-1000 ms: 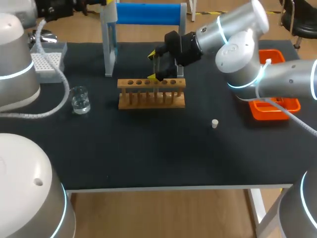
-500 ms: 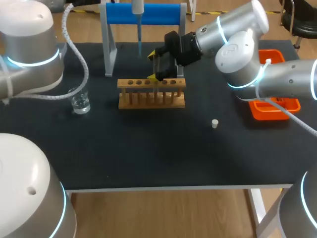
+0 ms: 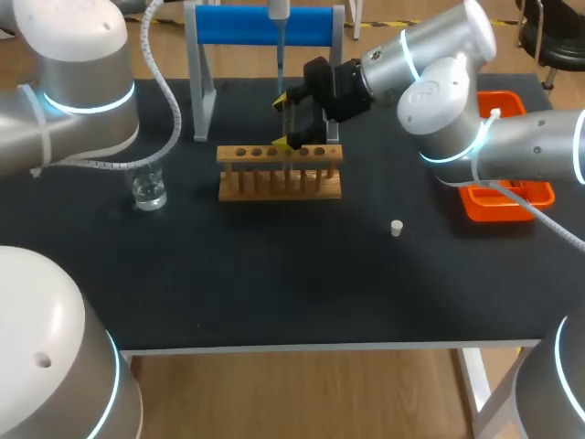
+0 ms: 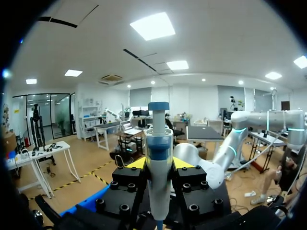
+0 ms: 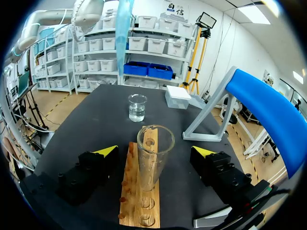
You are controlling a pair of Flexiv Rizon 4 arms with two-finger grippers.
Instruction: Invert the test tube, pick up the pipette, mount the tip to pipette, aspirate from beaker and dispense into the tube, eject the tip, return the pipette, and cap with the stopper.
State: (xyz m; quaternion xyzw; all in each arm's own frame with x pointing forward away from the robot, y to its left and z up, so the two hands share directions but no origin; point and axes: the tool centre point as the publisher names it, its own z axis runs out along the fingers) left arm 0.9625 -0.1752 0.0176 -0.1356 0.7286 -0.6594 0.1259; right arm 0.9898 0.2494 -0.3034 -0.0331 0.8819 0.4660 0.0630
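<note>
A clear test tube [image 5: 154,149] stands mouth up in the wooden rack [image 3: 279,172], between the wide-open fingers of my right gripper [image 5: 155,152], which do not touch it. My right gripper [image 3: 292,119] hangs just behind the rack. My left gripper [image 4: 159,165] is shut on the pipette [image 4: 158,172], held upright. In the head view the pipette [image 3: 278,37] with its blue tip hangs above the rack near the right gripper. The water beaker [image 3: 147,186] stands left of the rack. A small white stopper [image 3: 396,228] lies to the right of it.
A blue-topped stand [image 3: 265,27] rises behind the rack. An orange tray [image 3: 503,197] sits at the right edge under my right arm. A white tip box [image 5: 177,97] lies beyond the beaker [image 5: 137,107]. My left arm [image 3: 82,82] looms over the table's left rear.
My left arm has swung rightward, carrying the pipette from out of sight to above the rack by the right gripper. The right arm and tube have not moved.
</note>
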